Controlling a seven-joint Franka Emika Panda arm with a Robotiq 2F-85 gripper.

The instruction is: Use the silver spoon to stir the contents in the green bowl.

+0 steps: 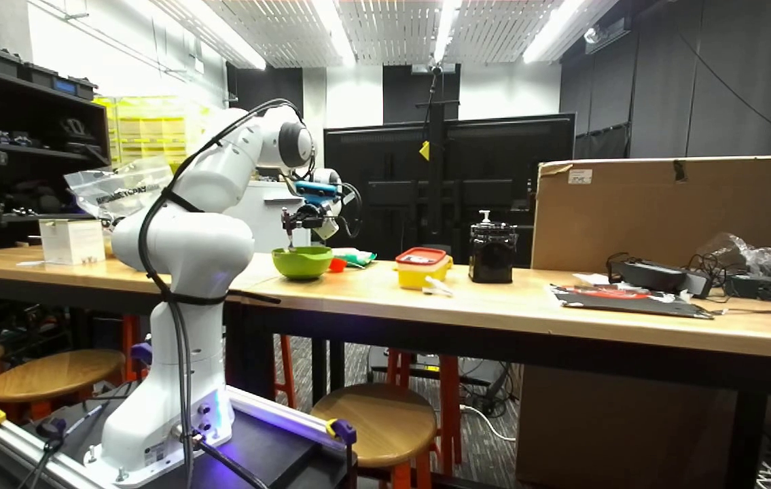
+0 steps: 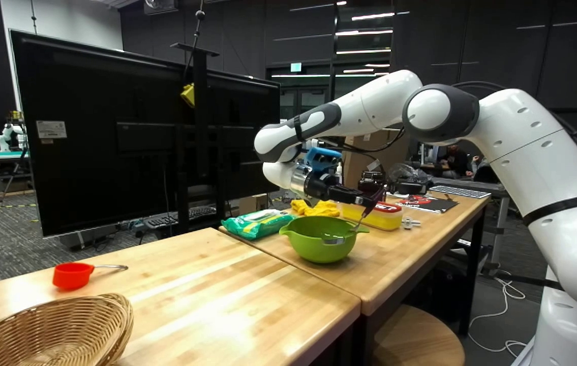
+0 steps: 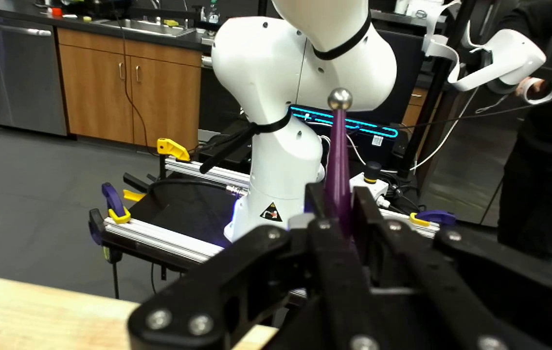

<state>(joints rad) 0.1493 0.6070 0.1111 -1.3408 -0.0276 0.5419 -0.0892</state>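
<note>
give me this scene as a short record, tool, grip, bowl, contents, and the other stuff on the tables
tool: purple-handled spoon
held by: gripper, shut on it
tool pose: tilted, lower end at the green bowl; how deep it reaches is unclear
bowl state: upright on the table
contents: cannot be made out
near the bowl: yellow tub, green pack
elsewhere: red cup, basket, black jar
</note>
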